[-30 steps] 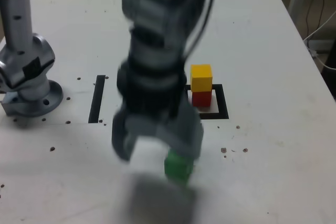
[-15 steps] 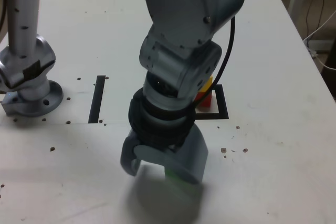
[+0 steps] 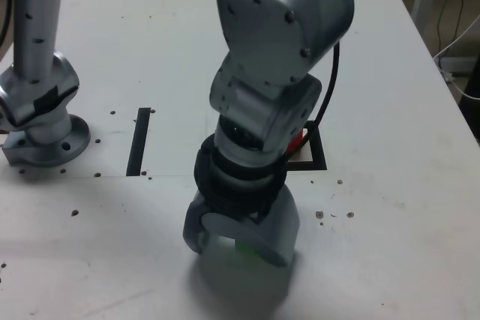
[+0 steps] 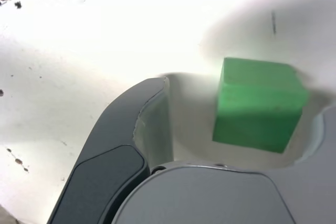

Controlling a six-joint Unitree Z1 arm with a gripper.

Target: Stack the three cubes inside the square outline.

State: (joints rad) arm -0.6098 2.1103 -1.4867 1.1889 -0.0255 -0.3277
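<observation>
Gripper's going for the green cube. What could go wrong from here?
1. Off-center grip: the green cube sits nearer one jaw of the open gripper, so closing may shove or twist it first.
2. Skewed grip: the cube looks turned relative to the jaws, so it might be caught by an edge.
3. Stack knock: the red cube stands in the outline, and a careless placement could bump it.

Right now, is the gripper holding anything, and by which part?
Nothing held: the gripper is open around the green cube, with a gap on one side.
</observation>
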